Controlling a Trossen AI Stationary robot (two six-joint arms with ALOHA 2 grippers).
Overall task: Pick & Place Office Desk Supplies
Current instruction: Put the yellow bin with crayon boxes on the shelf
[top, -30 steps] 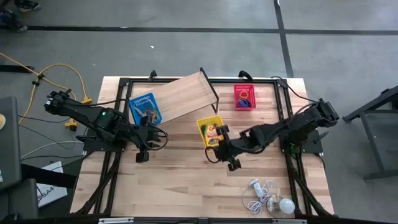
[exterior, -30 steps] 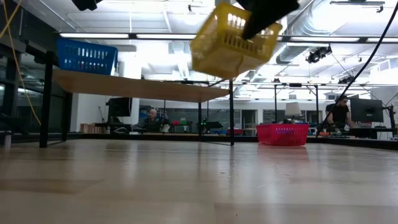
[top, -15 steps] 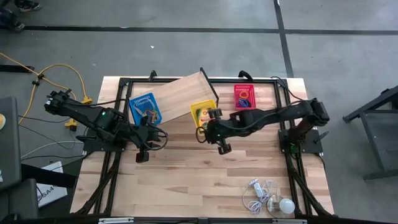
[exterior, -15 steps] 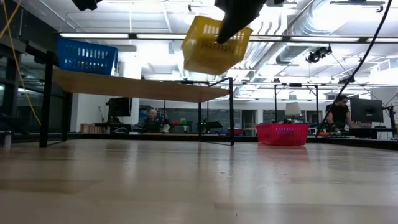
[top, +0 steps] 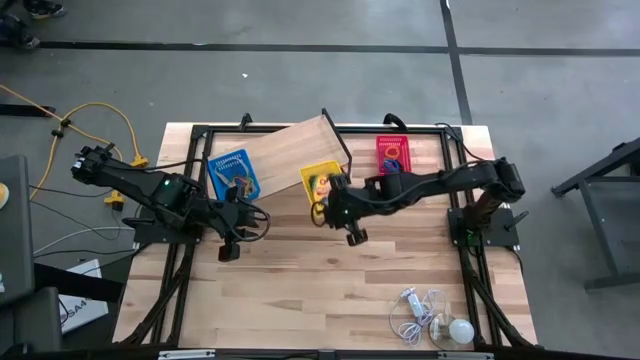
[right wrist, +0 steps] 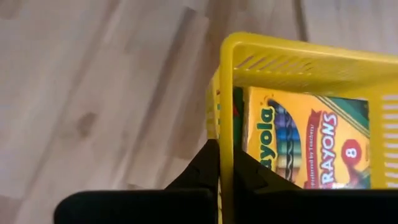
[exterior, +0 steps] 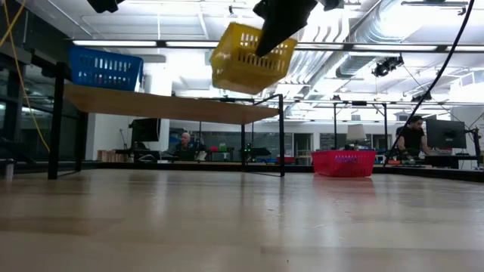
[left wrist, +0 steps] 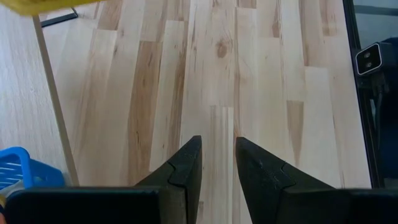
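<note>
Right gripper (top: 333, 203) clamped on yellow basket (top: 322, 181) rim, crayons (right wrist: 305, 140) inside — carried further toward board (top: 295, 155); likely shelving next. Left gripper (left wrist: 214, 163) idle, slightly parted, empty.

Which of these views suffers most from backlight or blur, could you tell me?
Low view: bright ceiling strip lights sit behind the lifted yellow basket, so the right gripper reads as a black silhouette, and the near tabletop is soft. Right wrist view: the basket rim and crayon box are sharp and evenly lit. High view: even light, no glare.
</note>
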